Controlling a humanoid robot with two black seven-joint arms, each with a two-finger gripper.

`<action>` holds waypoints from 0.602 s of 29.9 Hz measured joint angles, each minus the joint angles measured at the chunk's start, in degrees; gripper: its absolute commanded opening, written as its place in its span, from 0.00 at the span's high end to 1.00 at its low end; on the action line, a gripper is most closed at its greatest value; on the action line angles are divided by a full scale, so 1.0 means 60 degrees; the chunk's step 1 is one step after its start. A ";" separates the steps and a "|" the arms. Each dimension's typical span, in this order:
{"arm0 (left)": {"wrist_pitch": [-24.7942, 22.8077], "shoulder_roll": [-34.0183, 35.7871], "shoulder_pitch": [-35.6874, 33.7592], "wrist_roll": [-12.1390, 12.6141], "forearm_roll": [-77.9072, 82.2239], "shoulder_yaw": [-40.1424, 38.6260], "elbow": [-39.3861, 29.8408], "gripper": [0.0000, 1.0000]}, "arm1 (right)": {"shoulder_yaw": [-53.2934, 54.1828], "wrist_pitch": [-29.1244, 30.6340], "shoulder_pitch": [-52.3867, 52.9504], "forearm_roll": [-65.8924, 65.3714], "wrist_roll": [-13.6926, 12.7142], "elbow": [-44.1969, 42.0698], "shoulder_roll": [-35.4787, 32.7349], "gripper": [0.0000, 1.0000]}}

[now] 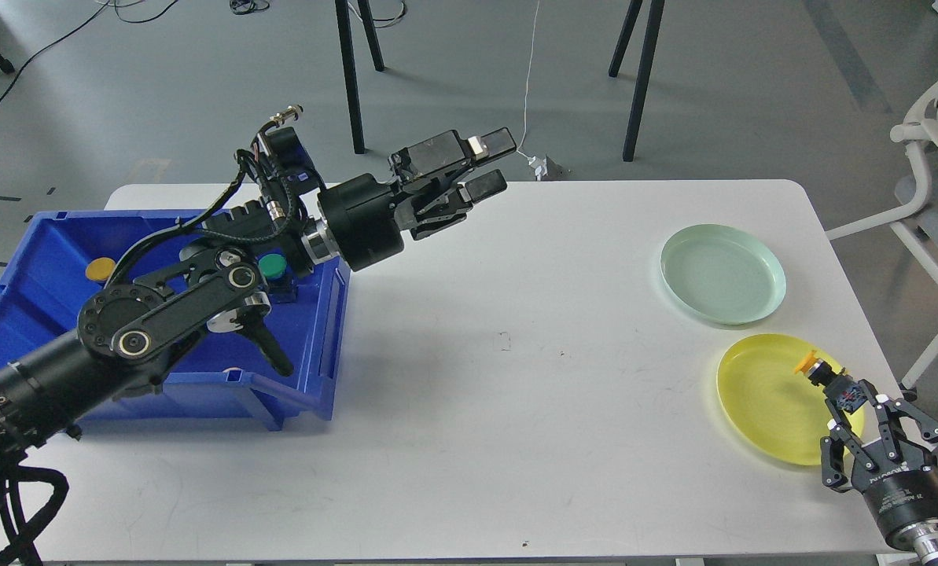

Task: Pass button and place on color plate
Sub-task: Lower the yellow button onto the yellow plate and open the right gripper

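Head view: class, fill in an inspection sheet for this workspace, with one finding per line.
Surface: white table, small dark specks.
Job's things: yellow button over the yellow plate; green plate empty; blue bin holds a green button and an orange button.
Clutter: nothing seen.
Hands: left hand open, empty, raised past the bin; right hand gripping the yellow button's dark base.
Cables: black cables on the left arm; white cord on the floor.
Surroundings: grey floor, black legs, white chair at right.
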 measured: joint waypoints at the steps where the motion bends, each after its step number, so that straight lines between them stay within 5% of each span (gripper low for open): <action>1: 0.0000 0.0000 0.0000 0.0000 0.0000 0.0000 0.0001 0.13 | -0.0066 0.0000 0.0030 0.0000 0.0000 0.0012 0.0000 0.54; 18: 0.0000 -0.0054 0.0013 0.0002 -0.0568 -0.0145 0.0004 0.05 | -0.0278 0.0070 0.0187 0.0012 -0.0002 0.0389 0.0026 0.31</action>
